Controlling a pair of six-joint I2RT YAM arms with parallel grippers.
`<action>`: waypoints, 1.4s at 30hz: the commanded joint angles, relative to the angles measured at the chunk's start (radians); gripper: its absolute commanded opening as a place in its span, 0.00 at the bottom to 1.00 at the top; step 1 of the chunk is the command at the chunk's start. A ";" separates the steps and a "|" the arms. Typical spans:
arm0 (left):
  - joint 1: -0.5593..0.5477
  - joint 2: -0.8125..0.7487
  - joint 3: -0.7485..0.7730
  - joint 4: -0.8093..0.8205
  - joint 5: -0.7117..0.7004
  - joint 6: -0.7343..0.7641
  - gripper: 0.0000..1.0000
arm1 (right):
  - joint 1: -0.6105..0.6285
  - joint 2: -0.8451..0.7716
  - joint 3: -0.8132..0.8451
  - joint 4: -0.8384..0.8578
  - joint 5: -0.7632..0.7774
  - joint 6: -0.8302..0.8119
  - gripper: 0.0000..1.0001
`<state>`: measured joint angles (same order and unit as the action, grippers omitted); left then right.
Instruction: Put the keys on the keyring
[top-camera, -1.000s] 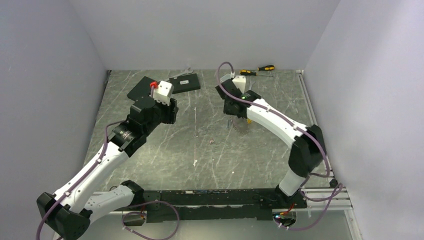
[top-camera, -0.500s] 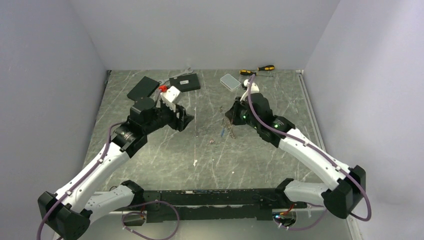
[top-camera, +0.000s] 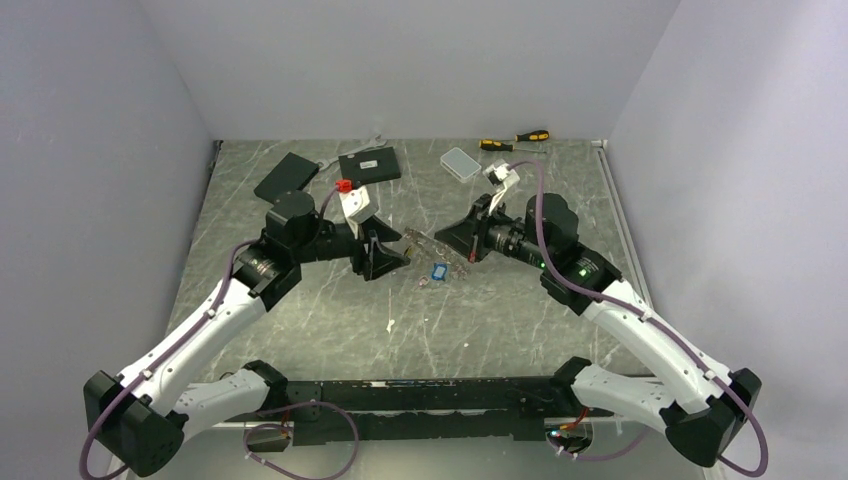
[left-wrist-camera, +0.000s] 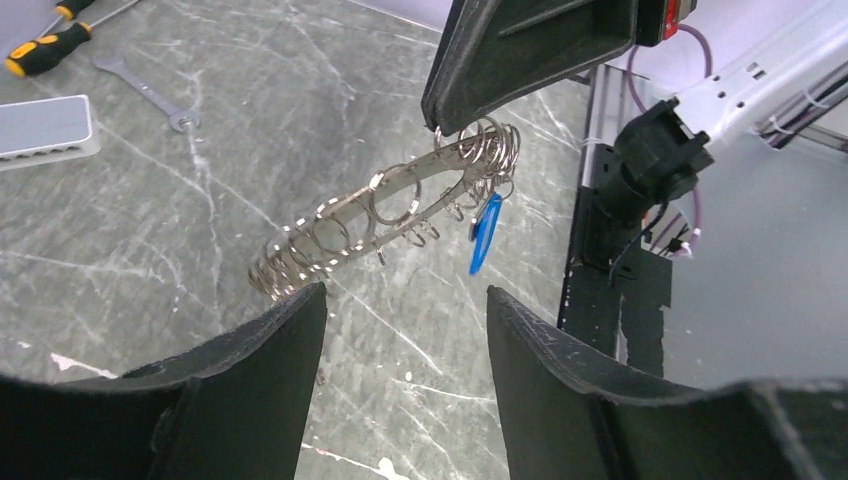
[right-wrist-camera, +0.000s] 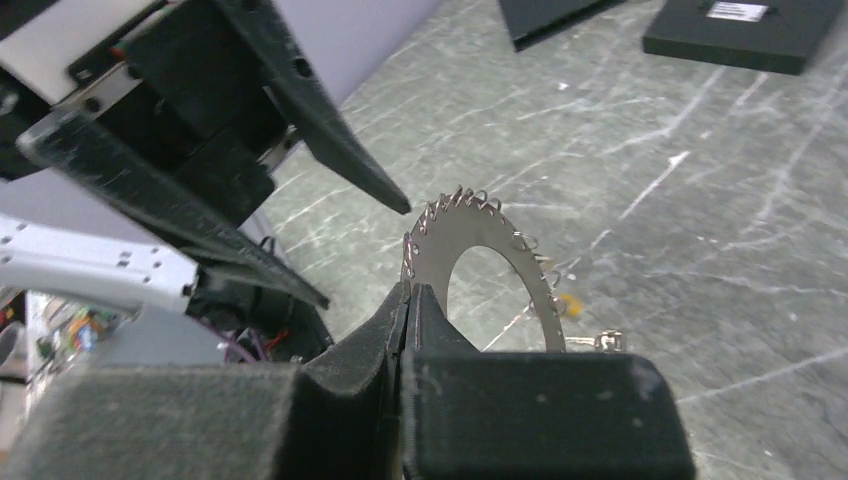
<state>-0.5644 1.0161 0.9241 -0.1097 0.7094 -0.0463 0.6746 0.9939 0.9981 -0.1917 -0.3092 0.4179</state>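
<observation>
Keyring (left-wrist-camera: 380, 215) hangs in the air between our two arms. Its long axis runs from our right gripper (right-wrist-camera: 410, 290) down toward our left gripper (left-wrist-camera: 405, 295), and a blue-tagged key (left-wrist-camera: 485, 235) dangles near the pinched end. Our right jaws are clamped on its band. Our left jaws stand wide apart, holding nothing, with the ring's free end just beside one tip.

Mid-table, the keyring (top-camera: 432, 245) hangs above the table (top-camera: 300, 300), strung between both grippers: the left gripper (top-camera: 392, 255) just to its left, the right gripper (top-camera: 460, 238) touching its right end. A tagged key (top-camera: 438, 270) dangles beneath. At the back, a flat box (top-camera: 286, 175) lies left, a second flat box (top-camera: 369, 165) beside it, and a small box (top-camera: 460, 162) and the screwdrivers (top-camera: 515, 140) lie right.
</observation>
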 joint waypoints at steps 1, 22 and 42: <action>-0.002 -0.010 0.012 0.070 0.110 -0.022 0.63 | -0.002 -0.039 0.020 0.095 -0.144 -0.045 0.00; -0.003 0.034 0.124 -0.041 0.223 0.071 0.52 | -0.001 -0.073 0.053 0.025 -0.189 -0.098 0.00; -0.003 -0.024 0.146 -0.152 0.137 0.033 0.62 | -0.001 -0.159 0.015 0.034 -0.120 -0.079 0.00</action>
<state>-0.5644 1.0084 1.0222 -0.2623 0.8150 -0.0113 0.6727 0.8703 0.9993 -0.2306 -0.4458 0.3363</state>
